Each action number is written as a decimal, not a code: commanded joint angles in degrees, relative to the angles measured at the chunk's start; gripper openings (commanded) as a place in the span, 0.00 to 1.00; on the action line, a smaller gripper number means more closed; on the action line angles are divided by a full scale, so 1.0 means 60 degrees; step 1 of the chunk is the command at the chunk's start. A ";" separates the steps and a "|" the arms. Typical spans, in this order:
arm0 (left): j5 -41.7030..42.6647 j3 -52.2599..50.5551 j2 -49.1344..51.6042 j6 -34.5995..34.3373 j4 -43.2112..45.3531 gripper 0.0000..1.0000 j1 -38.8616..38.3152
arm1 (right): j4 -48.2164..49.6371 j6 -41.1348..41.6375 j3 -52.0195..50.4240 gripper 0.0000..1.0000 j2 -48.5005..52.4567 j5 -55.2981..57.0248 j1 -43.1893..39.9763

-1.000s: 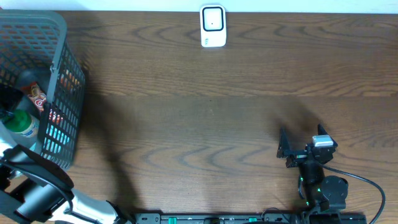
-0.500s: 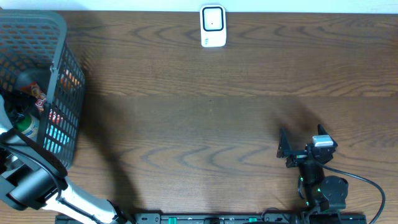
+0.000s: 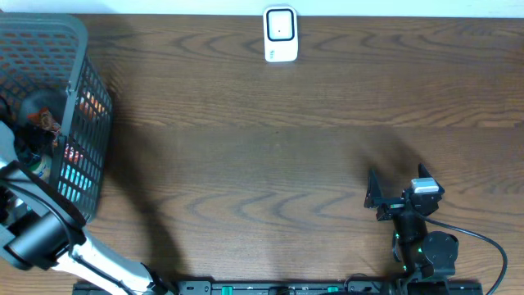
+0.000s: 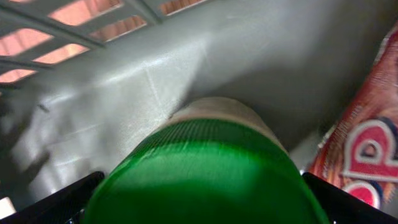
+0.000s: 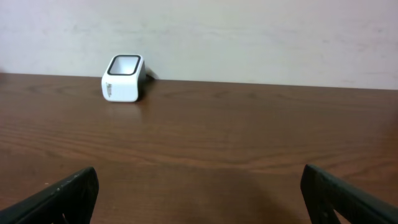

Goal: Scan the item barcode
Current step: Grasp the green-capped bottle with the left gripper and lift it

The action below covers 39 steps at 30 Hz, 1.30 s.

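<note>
Basket (image 3: 92,123): far left of the surface, grey plastic lattice with a solid grey floor; my left arm (image 3: 41,238) reaches down into it from the near edge.
Left gripper (image 4: 205,205): inside the basket with its jaws spread wide. Its dark fingers (image 4: 59,199) sit in the two bottom corners of the wrist view.
Bottle (image 4: 217,112): this is the item, down in the basket and right under the left gripper, between its fingers. I can't tell whether either finger touches it.
Green cap (image 4: 205,168): round, glossy, finely ribbed, filling the middle of the left wrist view. A pale rounded shoulder shows beyond it, against the basket floor.
Red packet (image 4: 364,149): crinkly printed film with white lettering, just to the right of the bottle and close against it.
Surface (image 3: 262,164): dark brown wood grain, running wide across the whole overhead view.
Scanner (image 3: 280,34): small white rounded box with a dark-framed window on its face, at the far edge near the middle, well apart from basket and bottle.
Right gripper (image 5: 199,180): low over the near right of the surface with jaws wide apart and nothing between them, facing the scanner across bare wood.
Wall (image 5: 249,37): plain, pale and matte, behind the scanner.
</note>
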 commanded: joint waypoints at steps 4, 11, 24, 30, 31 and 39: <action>-0.0197 -0.0040 0.0171 -0.0055 0.0280 0.98 0.0033 | -0.0011 -0.0004 -0.0033 0.99 -0.0051 -0.0022 -0.0084; -0.0204 -0.0040 0.0171 -0.0055 0.0379 0.95 0.0033 | -0.0011 -0.0004 -0.0033 0.99 -0.0051 -0.0022 -0.0084; -0.0208 -0.0357 0.0171 -0.0055 0.0678 0.93 0.0033 | -0.0011 -0.0004 -0.0033 0.99 -0.0051 -0.0022 -0.0084; -0.0208 -0.0736 0.0171 -0.0055 0.1042 0.93 0.0033 | -0.0011 -0.0004 -0.0033 0.99 -0.0051 -0.0022 -0.0084; -0.0208 -0.0739 0.0171 -0.0055 0.1049 0.93 0.0033 | -0.0011 -0.0004 -0.0033 0.99 -0.0051 -0.0018 -0.0084; -0.0208 -0.0736 0.0171 -0.0055 0.1071 0.75 0.0033 | -0.0011 -0.0007 -0.0033 0.99 -0.0051 -0.0022 -0.0084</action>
